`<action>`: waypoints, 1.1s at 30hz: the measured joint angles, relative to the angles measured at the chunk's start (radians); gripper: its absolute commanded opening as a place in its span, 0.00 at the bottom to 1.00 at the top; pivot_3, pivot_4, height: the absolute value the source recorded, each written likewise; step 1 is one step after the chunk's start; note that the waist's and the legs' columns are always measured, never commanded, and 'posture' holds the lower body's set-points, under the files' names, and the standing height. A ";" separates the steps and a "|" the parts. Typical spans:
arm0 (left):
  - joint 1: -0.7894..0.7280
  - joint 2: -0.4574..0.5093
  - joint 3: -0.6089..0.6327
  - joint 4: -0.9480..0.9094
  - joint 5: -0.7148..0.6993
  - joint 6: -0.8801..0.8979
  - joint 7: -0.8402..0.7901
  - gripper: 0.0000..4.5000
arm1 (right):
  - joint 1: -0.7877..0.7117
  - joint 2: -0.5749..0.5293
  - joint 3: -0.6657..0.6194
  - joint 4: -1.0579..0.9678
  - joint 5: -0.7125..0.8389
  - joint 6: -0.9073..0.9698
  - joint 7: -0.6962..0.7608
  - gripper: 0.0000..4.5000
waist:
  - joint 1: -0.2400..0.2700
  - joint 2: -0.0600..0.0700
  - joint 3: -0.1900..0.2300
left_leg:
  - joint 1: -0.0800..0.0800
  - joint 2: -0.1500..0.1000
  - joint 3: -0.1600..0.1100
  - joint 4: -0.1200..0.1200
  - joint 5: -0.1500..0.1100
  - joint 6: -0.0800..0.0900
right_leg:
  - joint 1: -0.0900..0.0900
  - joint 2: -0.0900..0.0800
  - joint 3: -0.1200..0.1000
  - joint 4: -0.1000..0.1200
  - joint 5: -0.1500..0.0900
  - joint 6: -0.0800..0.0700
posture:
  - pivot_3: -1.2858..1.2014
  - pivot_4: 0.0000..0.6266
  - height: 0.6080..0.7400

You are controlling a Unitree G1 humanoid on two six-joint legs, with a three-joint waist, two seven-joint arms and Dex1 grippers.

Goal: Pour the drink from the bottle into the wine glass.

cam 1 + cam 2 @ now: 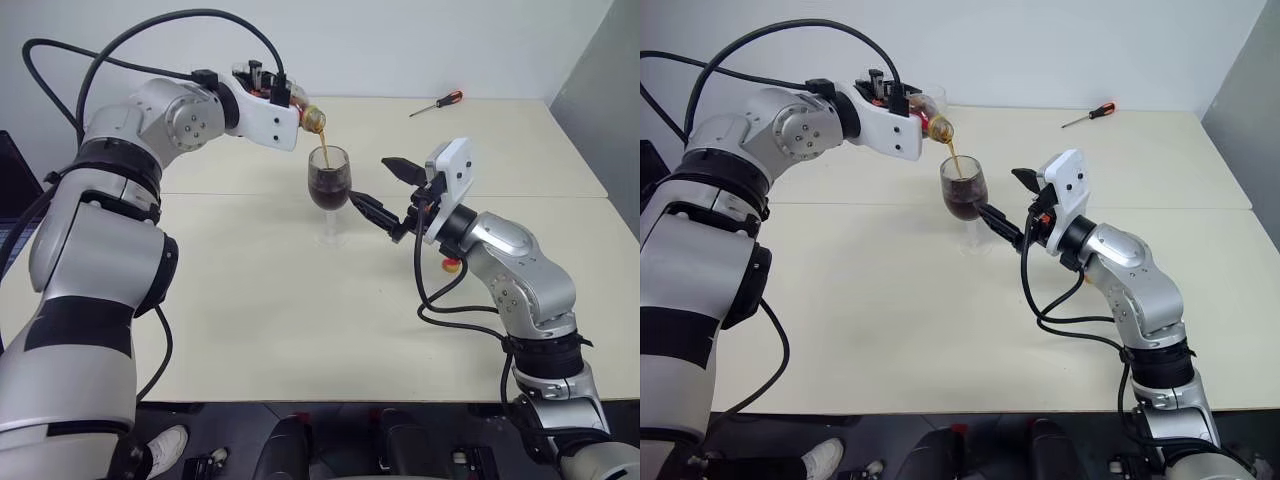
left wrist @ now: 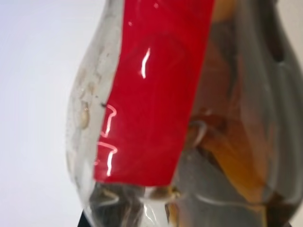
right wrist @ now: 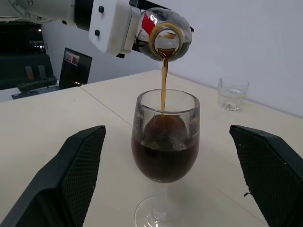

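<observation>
1. The 2 eye views sit high on the robot's head. They look forward and down at the table (image 1: 300, 330). Both see the same things from a little apart: the wine glass (image 1: 329, 190) in the middle and a screwdriver (image 1: 436, 103) far back.
2. The left wrist camera is pressed very close to the bottle (image 2: 156, 113).
3. The right wrist camera sits low and near, facing the wine glass side-on. It shares the wine glass and bottle with the eye views, and sees a tumbler (image 3: 233, 93) behind.
</observation>
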 measured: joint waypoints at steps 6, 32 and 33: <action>0.054 -0.037 0.129 -0.001 -0.155 0.042 -0.152 0.31 | 0.000 -0.001 -0.001 0.000 -0.001 0.000 0.000 1.00 | -0.002 0.000 0.000 | 0.000 0.000 0.000 0.000 0.000 0.000 | 0.000 0.000 0.000 0.001 0.000 0.000 | 0.52 0.24 1.00; 0.380 -0.200 0.607 -0.193 -0.713 0.431 -0.297 0.31 | 0.128 -0.058 0.002 -0.141 0.054 0.036 0.075 1.00 | -0.013 0.000 0.000 | -0.001 -0.001 -0.007 0.004 0.002 -0.002 | -0.001 -0.006 -0.001 0.004 0.000 0.000 | 0.52 0.24 1.00; 0.410 -0.206 0.615 -0.236 -0.730 0.447 -0.269 0.31 | 0.152 -0.067 0.002 -0.170 0.069 0.046 0.081 1.00 | -0.013 0.000 0.000 | -0.001 -0.001 -0.008 0.004 0.002 -0.001 | -0.001 -0.006 -0.001 0.004 0.000 0.000 | 0.52 0.24 1.00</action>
